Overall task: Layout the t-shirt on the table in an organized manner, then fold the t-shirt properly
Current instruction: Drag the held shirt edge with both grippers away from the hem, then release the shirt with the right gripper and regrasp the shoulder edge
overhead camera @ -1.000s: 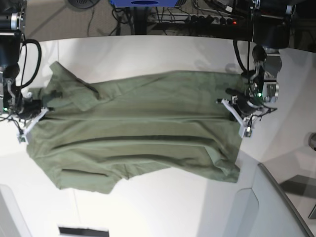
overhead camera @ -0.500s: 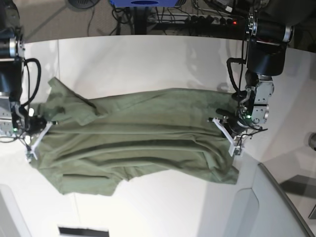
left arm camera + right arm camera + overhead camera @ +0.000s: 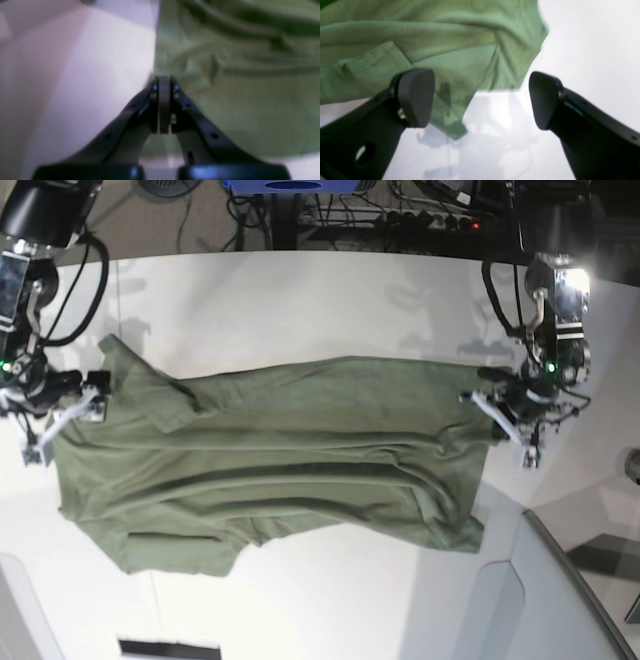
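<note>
The t-shirt (image 3: 280, 460) lies spread across the table (image 3: 300, 290), between both arms at its ends.

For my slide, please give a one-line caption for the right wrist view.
Open right end effector above the white table, just off the edge of the olive-green t-shirt.
</note>
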